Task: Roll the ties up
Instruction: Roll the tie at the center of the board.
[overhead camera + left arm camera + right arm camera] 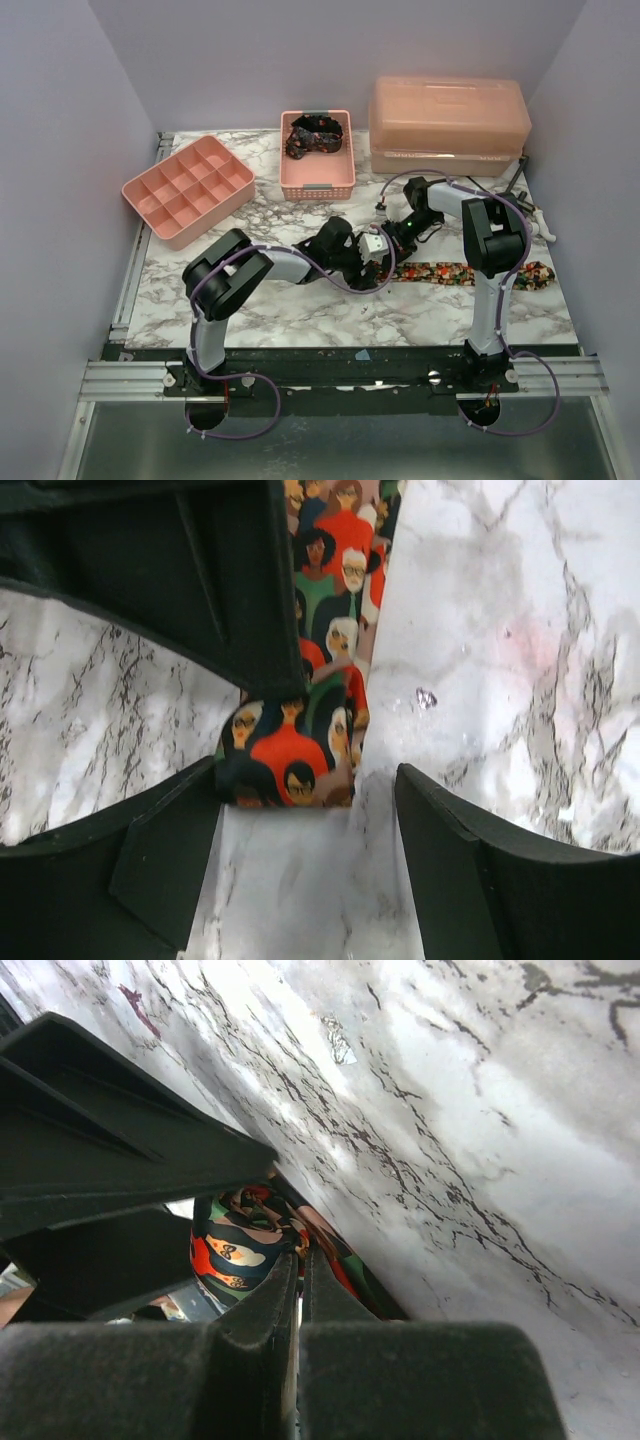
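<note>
Left hand (306, 772) straddles the tie (335, 570) end wide open; only the right wrist view shows the right hand (300, 1260) closed

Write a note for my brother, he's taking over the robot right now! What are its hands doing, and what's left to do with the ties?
Left hand: open, straddling the end of the printed tie.
Right hand: shut, apparently pinching that same end.
Printed tie: lies stretched flat on the marble table, with a roll just started at one end.
Dark tie: bundled inside the pink basket, so it looks done.
Left to do: roll up the printed tie, probably carrying on from the end both hands are on.
</note>
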Robot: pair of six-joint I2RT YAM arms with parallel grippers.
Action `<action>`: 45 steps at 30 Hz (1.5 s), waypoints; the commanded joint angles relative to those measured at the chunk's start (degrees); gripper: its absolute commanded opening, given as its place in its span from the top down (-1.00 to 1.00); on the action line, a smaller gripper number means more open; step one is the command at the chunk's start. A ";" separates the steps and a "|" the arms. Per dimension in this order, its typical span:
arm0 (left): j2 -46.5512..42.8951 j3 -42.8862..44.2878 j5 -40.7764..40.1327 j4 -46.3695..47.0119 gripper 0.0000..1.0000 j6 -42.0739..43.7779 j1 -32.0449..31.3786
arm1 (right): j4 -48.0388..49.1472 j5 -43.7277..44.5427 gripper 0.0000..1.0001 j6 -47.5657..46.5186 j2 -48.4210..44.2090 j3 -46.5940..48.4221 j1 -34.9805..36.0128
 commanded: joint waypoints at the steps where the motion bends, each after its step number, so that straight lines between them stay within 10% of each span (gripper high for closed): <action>1: 4.12 3.49 1.27 -0.27 -0.42 -8.48 -0.10 | 6.32 6.23 0.99 -1.88 2.27 -1.87 0.44; 11: 2.95 1.25 -2.21 -5.27 0.50 -1.71 -0.17 | 0.25 3.41 0.99 -3.13 3.47 4.21 0.21; 17: 0.33 -2.39 -7.23 -9.44 0.53 8.56 -0.77 | -12.61 -3.89 0.27 -6.12 0.42 8.15 -6.16; 22: -0.13 -2.80 -11.77 -11.43 0.51 15.53 -2.59 | -18.07 -12.85 0.05 -7.26 -1.16 4.55 -6.63; 31: -0.57 -0.73 -11.86 -14.69 0.51 16.21 -3.25 | -9.49 -0.18 0.56 -2.63 -0.51 -1.79 -6.50; 45: 1.45 7.02 -7.42 -31.88 0.47 17.96 -2.37 | -7.29 6.98 0.57 -6.25 5.49 7.53 -6.23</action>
